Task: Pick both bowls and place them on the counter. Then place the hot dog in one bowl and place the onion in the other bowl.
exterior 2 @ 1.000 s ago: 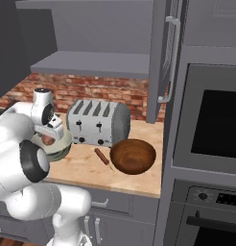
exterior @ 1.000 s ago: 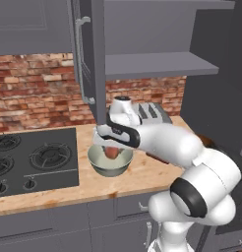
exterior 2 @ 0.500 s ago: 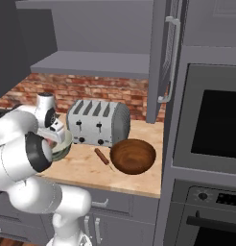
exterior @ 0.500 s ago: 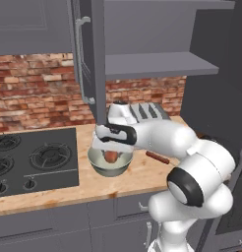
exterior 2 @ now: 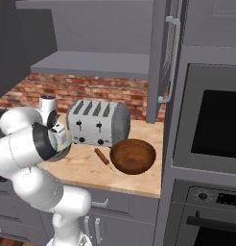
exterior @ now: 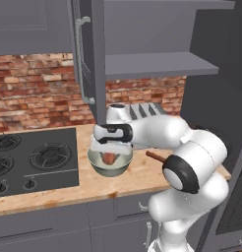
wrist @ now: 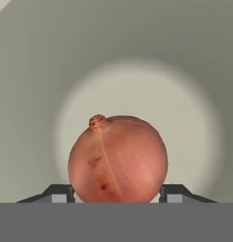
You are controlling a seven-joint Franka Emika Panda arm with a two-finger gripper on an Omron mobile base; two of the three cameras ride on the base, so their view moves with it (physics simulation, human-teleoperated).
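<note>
Onion [wrist: 117,158] between hand [wrist: 117,193] fingertips [wrist: 59,193], over cream bowl interior [wrist: 184,80]

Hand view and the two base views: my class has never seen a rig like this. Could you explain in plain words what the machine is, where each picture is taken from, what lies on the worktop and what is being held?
The machine is a white robot arm with a two-finger gripper, in a computer-drawn kitchen. Two pictures come from cameras behind the arm, to its left and to its right. The third looks along the gripper from the hand.

On the wooden counter stand a toaster, a pale bowl and a dark brown bowl. A thin hot dog lies between the bowls. A black stove sits to the left.

The hand reaches down into the pale bowl. Its fingertips press either side of a round onion, so it appears to hold the onion.
</note>
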